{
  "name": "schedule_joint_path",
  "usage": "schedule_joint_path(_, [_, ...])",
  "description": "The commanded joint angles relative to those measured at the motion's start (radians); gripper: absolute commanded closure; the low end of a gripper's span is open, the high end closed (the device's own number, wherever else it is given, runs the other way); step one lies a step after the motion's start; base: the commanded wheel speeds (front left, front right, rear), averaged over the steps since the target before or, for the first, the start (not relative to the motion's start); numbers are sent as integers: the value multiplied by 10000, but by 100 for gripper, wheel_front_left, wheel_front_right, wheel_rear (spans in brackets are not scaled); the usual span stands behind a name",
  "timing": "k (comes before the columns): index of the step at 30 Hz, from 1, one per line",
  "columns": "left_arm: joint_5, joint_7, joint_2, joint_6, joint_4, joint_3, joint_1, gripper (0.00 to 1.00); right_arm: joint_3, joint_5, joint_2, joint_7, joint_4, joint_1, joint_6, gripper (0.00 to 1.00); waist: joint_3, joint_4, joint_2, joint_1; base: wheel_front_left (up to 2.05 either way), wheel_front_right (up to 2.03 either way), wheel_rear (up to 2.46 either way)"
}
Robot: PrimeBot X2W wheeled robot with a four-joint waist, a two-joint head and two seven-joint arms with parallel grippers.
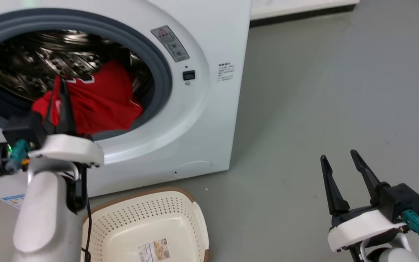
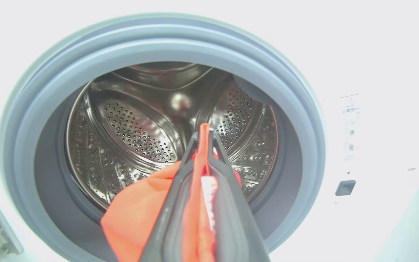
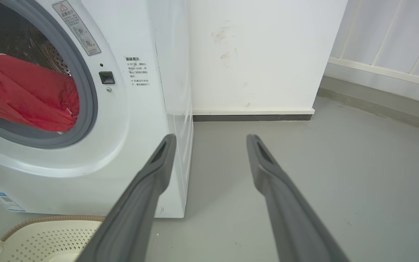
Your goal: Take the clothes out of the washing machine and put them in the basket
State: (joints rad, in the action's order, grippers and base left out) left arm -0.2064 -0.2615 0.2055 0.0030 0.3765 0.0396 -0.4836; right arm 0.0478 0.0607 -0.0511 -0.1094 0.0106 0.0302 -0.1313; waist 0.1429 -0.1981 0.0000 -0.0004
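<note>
Gripping a fold of red cloth, the left pincer (image 1: pixel 61 83) sits at the mouth of the washing machine (image 1: pixel 202 127), its two dark fingers closed together on the clothes (image 1: pixel 104 98). The left wrist view shows the same clamp, with red fabric squeezed up between the fingers as far as their tips and a flap hanging below to one side.

The task looks to be at an early stage: the grasp is made, but the garment is not yet drawn clear of the porthole. In the head view most of the red jersey, with a strip of white trim near its top, lies heaped in the lower part of the steel drum (image 2: pixel 133 134) and reaches the grey rubber rim (image 1: pixel 164 76). Whether this is one garment or several bunched together cannot be told.

The basket (image 1: pixel 140 193) sits on the floor (image 1: pixel 322 91) just in front of the machine, below the porthole and beside the left forearm. The part that shows holds no clothing, only a label sticker (image 1: pixel 154 250) on its base, and its near end is cut off by the picture's edge. Pulling out, carrying over and dropping in are therefore all left to do.

The right pincer (image 1: pixel 338 156) hangs well apart over the grey floor, its fingers spread wide with nothing between them.
</note>
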Motion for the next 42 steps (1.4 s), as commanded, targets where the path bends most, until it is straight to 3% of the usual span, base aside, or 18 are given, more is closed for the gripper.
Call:
schedule_joint_path(1, [35, -52, -45, -13, -187, -15, 226, 100, -34, -45, 14, 35, 71, -151, 10, 0, -339, 254, 0, 4, 0, 0, 0])
schedule_joint_path(11, [198, -3, -757, -15, -2419, -763, 2200, 100, -286, -210, 14, 484, 536, -871, 10, 0, -983, 880, 0, 4, 0, 0, 0])
schedule_joint_path(21, [-112, 725, -1180, 136, -4111, -1595, 4519, 100, -289, -310, 14, 802, 920, -1172, 10, 0, -1098, 1243, 0, 4, 0, 0, 0])
schedule_joint_path(30, [-342, 862, -1419, 374, -3490, -2509, 5557, 100, -237, -269, 14, 858, 1166, -806, 10, 0, -256, 1392, 0, 4, 0, 0, 0])
schedule_joint_path(42, [-649, 236, -1517, 573, -805, -2906, 4400, 100, -68, -146, 16, 664, 1190, 122, 10, 0, 1616, 955, 0, 4, 0, 0, 0])
